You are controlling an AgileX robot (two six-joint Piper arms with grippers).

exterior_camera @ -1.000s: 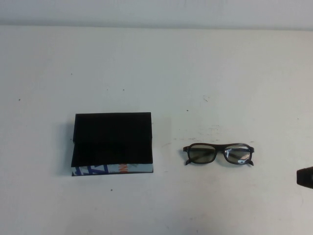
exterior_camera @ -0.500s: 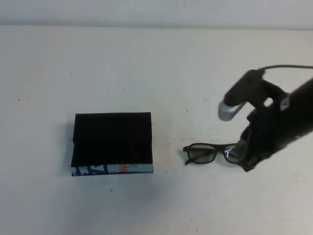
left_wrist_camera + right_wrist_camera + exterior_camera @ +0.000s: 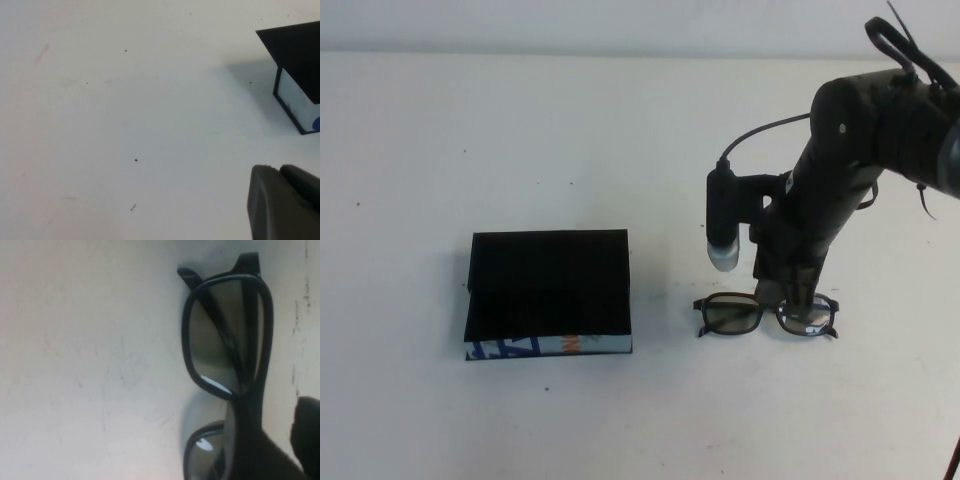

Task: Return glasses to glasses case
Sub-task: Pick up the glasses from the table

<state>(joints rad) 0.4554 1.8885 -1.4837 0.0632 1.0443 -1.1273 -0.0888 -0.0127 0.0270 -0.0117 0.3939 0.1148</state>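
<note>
Black folding glasses case [image 3: 549, 291]: lies flat on the white table [image 3: 620, 130], left of centre, its white printed edge strip facing the robot. Dark-framed glasses [image 3: 767, 314]: folded, resting on the table well to the right of the case, lenses up. Right gripper [image 3: 798, 298]: coming down above the glasses, not yet touching the frame. Left gripper [image 3: 285, 202]: raised over bare table, away from the case, grip state unclear.
</note>
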